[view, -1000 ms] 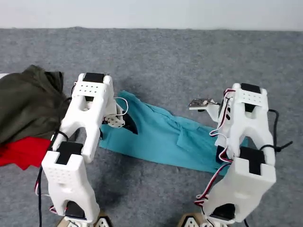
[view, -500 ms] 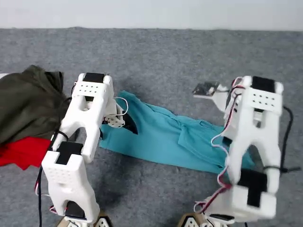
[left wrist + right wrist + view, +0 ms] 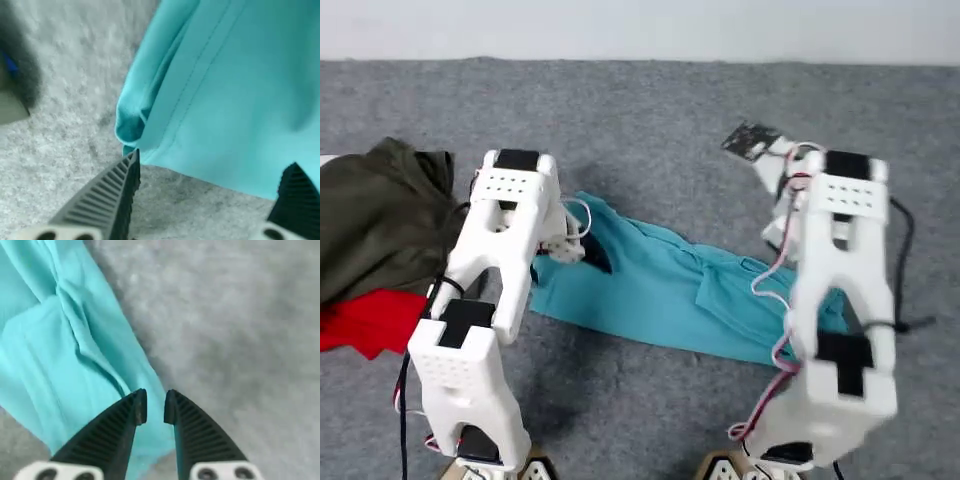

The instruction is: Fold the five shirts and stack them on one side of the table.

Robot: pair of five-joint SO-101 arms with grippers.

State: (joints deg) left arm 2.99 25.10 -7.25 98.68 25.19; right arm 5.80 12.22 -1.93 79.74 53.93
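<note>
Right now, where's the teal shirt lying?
In the high view the teal shirt lies mid-table between the two arms, its left end by the left gripper, right of the olive shirt and red shirt.

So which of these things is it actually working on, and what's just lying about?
Part of the job: teal shirt, left hand, right hand.
Just there: olive shirt, red shirt, grey table cover, white wall behind.

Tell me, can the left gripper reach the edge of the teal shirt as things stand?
Probably yes. The left gripper is open just over the edge of the teal shirt on the grey table, and nothing lies between them.
</note>
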